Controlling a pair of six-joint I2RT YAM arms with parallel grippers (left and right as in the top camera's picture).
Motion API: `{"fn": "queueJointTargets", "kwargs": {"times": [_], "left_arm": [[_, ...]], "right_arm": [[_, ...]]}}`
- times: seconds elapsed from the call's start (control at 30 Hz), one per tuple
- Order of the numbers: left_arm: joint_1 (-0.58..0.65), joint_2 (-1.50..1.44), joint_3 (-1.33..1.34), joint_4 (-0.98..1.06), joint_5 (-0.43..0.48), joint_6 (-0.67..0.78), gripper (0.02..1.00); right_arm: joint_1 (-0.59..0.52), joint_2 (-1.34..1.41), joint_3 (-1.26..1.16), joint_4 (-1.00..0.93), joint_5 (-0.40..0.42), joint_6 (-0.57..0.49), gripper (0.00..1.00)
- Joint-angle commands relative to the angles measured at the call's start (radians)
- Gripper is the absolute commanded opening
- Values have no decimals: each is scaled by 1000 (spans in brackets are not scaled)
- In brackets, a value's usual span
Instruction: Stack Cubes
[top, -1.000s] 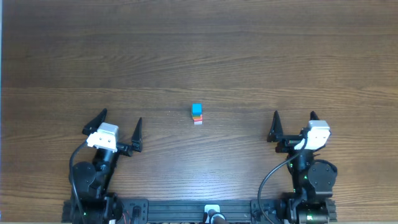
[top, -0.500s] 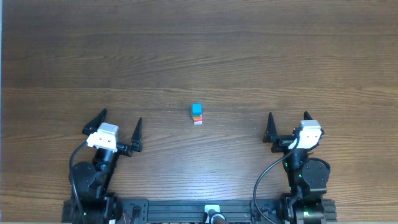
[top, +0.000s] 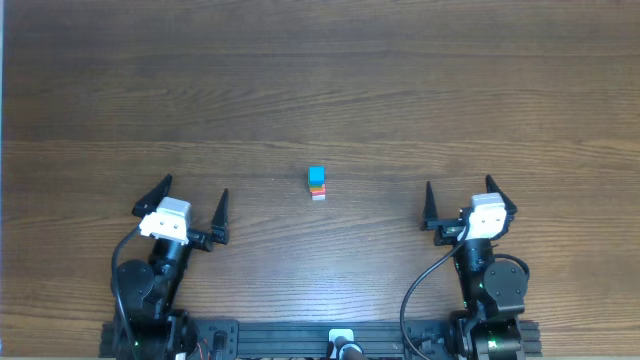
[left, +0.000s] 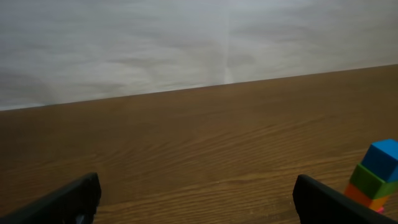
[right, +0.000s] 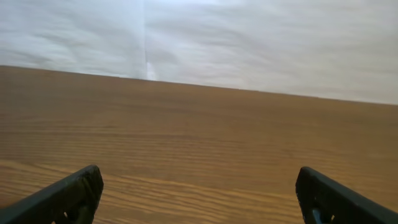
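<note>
A small stack of cubes (top: 317, 184) stands near the middle of the wooden table (top: 320, 90), blue on top, then green, orange and a pale one at the bottom. In the left wrist view the cube stack (left: 375, 176) shows blue over green over orange. My left gripper (top: 193, 208) sits open near its base, well to the left of the stack and nearer the front edge. My right gripper (top: 458, 204) is open too, off to the right of the stack. Neither holds anything.
The wooden table stretches bare around the stack. A white wall (right: 249, 43) rises beyond the far edge of the table (right: 199, 143) in the wrist views. The arm bases stand along the front edge.
The right gripper has drifted a little leftward and turned slightly. The left arm and the cube stack have stayed put.
</note>
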Motion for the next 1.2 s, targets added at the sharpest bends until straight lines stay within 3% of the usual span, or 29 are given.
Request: {"fn": "queueJointTargets", "kwargs": {"times": [0.03,1.2], "left_arm": [[6,-6,-6,3,9,14,1000],[6,-6,-6,3,9,14,1000]], "right_arm": [[28,-11,-8,-17,9,-20,991],[34,-10,-8,-38,9,-20,991]]}}
